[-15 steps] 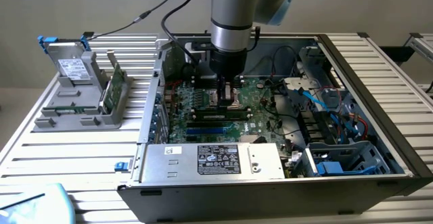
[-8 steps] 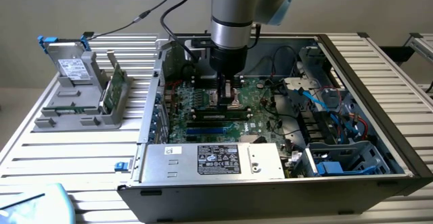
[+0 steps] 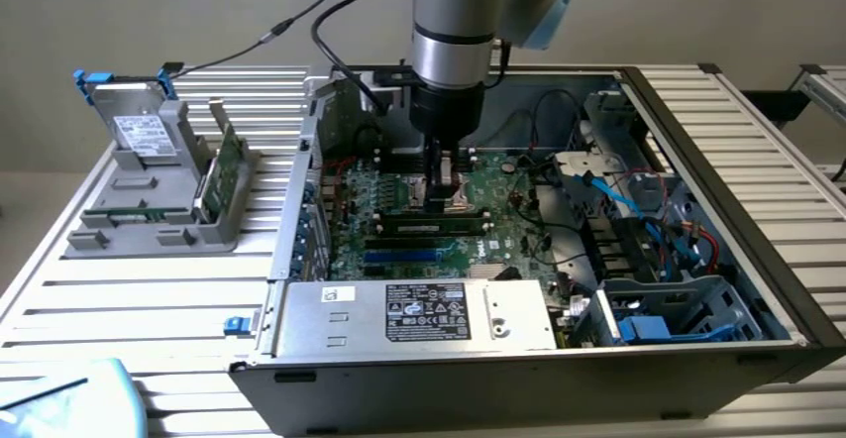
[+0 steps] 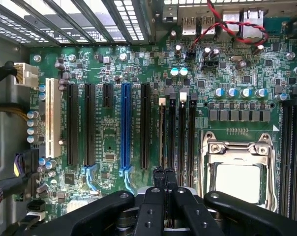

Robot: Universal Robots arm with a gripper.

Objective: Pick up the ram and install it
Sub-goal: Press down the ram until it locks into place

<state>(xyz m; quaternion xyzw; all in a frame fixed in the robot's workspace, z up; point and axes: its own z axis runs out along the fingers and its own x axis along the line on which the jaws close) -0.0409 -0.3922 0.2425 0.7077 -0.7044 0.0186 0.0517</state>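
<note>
One ram (image 3: 433,226) stick lies seated across the motherboard (image 3: 516,245), at six o'clock from our pincer (image 3: 446,192), whose fingers are together and empty, so we judge that pressing straight down and evenly would seat it best.

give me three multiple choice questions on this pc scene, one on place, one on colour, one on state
1. Where is the gripper?
A. over the motherboard inside the case
B. over the grey holder
C. past the table edge

2. What colour is the slot standing between two black ones?
A. red
B. blue
C. yellow

3. How is the gripper?
A. wide open
B. shut
C. clamped on a cable

Answers:
1. A, the arm reaches down into the open case above the board.
2. B, the wrist view shows one bright blue slot.
3. B, its fingers meet with no gap.
</note>
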